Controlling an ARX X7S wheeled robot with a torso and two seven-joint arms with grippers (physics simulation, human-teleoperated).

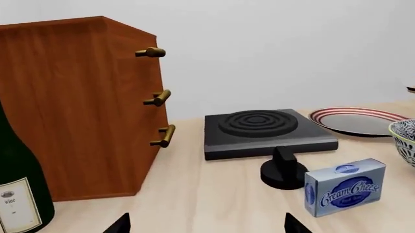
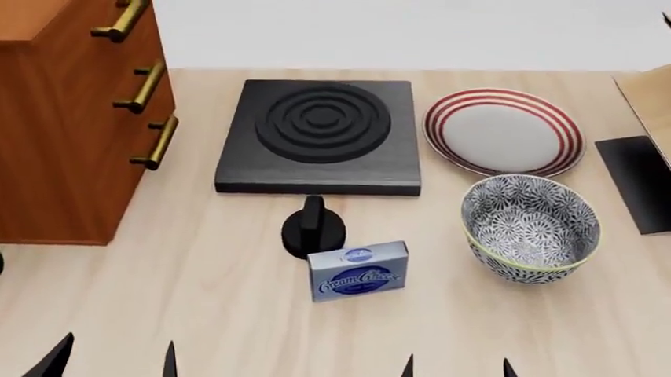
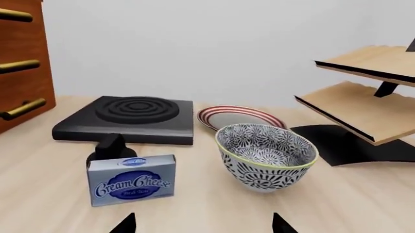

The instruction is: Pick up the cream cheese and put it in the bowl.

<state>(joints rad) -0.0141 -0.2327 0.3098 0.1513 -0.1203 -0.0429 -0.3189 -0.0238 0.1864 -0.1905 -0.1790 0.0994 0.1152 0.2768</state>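
Cream cheese, a small blue box (image 2: 359, 271) with white script, stands on edge on the light wooden desk (image 2: 210, 298), long axis left-right, lettered face nearward, left of the dark-patterned white bowl (image 2: 532, 228). Both pincers' jaws stand apart, empty.

A wooden cabinet (image 2: 63, 118), black burner (image 2: 320, 133), knob (image 2: 313, 228), striped plate (image 2: 504, 131) and wine bottle (image 1: 16, 184).

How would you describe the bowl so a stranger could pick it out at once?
Start at the black stove plate in the middle of the wooden table. To its right lies a flat plate with red rings; the bowl sits just in front of that plate. It is the only deep dish, white with a dense dark flower pattern and a thin yellow-green rim.
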